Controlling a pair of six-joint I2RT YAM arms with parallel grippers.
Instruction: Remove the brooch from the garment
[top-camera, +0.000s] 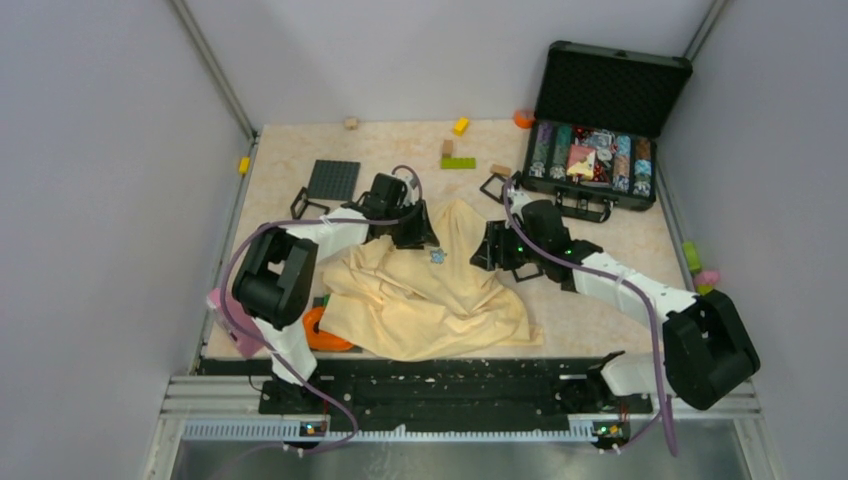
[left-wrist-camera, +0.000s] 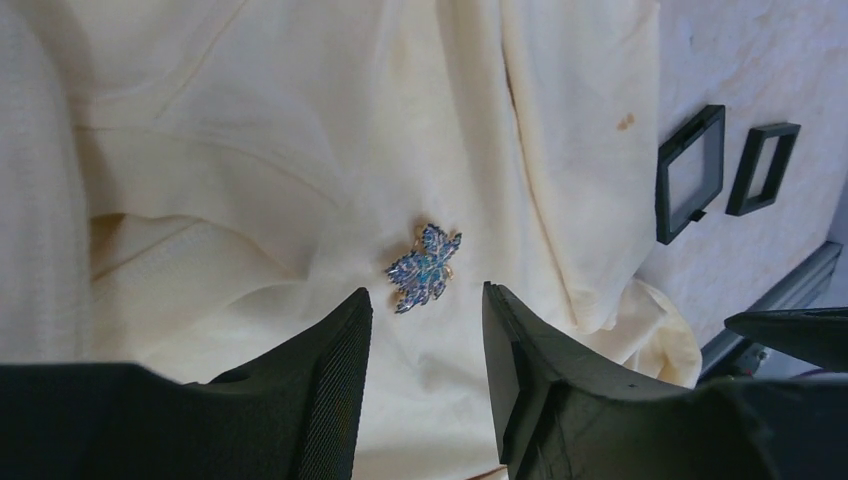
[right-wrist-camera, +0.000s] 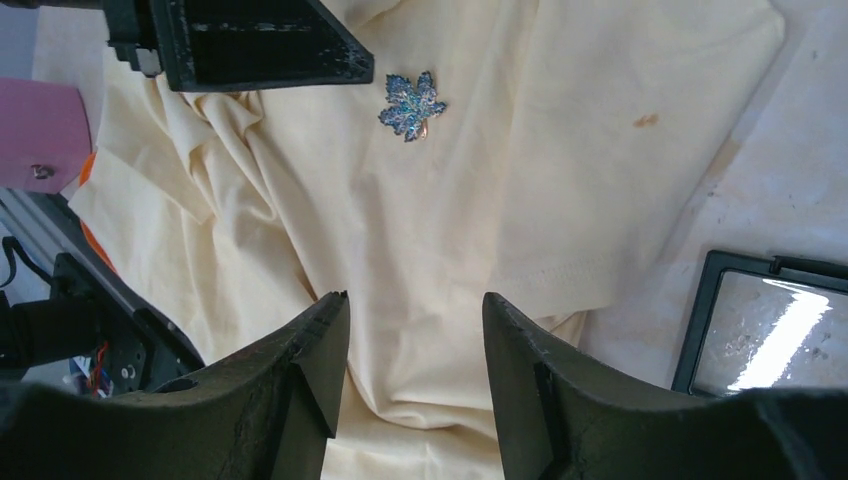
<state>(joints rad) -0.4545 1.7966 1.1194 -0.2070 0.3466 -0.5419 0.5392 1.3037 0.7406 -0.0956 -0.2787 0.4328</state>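
Note:
The brooch (top-camera: 437, 256) is a small blue leaf-shaped piece with gold edges, pinned on the pale yellow garment (top-camera: 420, 300) that lies crumpled mid-table. In the left wrist view the brooch (left-wrist-camera: 424, 268) sits just beyond my left gripper (left-wrist-camera: 427, 290), whose jaws stand open over the garment (left-wrist-camera: 250, 150) with nothing between them. My right gripper (right-wrist-camera: 415, 297) is open too, well above the garment (right-wrist-camera: 450, 230), with the brooch (right-wrist-camera: 411, 104) well ahead of it. From above, the left gripper (top-camera: 415, 236) and the right gripper (top-camera: 490, 250) flank the brooch.
An open black case (top-camera: 600, 150) of chips stands at the back right. Black square frames (top-camera: 305, 203) (top-camera: 495, 187), a grey baseplate (top-camera: 333, 180), a green brick (top-camera: 458, 162) and a yellow brick (top-camera: 460, 126) lie behind the garment. An orange object (top-camera: 325, 335) pokes out under its left hem.

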